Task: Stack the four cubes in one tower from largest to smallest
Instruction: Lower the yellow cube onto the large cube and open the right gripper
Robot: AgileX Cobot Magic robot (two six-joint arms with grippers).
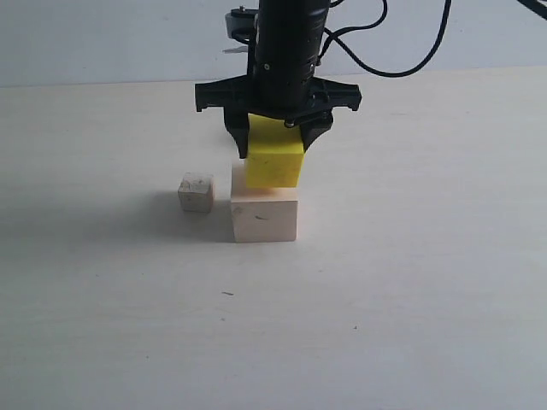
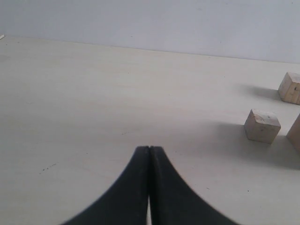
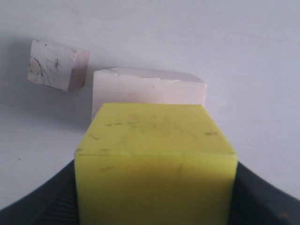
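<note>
the yellow cube [image 1: 275, 158] is in the upper centre of the exterior frame. the right pincer [image 1: 275, 137] grips it on two sides, just over the large pale cube [image 1: 265, 220]; if they touch, i cannot tell. the large cube stands on the counter [image 1: 393, 299] at the centre. left of it, near but apart, stands one small pale cube [image 1: 196, 193] with dark marks too small to read. the left wrist view shows a second small cube [image 2: 290, 87], so the count is four: one yellow, one large, two small. the left pincer [image 2: 149, 151] is closed, tips together, holding nothing.
</note>
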